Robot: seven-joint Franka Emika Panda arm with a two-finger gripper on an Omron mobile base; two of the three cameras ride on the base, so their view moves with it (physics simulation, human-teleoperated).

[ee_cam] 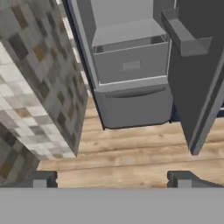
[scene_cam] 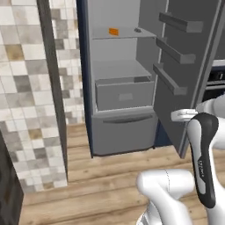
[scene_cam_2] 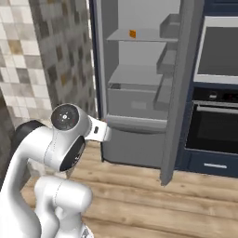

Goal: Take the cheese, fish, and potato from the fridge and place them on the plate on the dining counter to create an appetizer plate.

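The fridge (scene_cam: 123,88) stands open, its door (scene_cam: 184,66) swung out to the right. On its upper shelf lies the cheese (scene_cam: 113,31), a small orange wedge, also seen in the right base view (scene_cam_2: 132,33). A small slim grey shape (scene_cam: 138,30) further right on that shelf looks like the fish. My gripper (ee_cam: 111,179) is open with nothing between its fingertips (ee_cam: 41,178), well back from the fridge and looking at its lower drawers (ee_cam: 131,65). The potato, the plate and the dining counter are out of view.
A tiled wall corner (scene_cam: 35,110) juts out left of the fridge. Door racks (scene_cam: 176,52) stick out from the open door. A built-in oven (scene_cam_2: 218,121) sits in navy cabinets to the right. Wooden floor (ee_cam: 131,153) lies in front.
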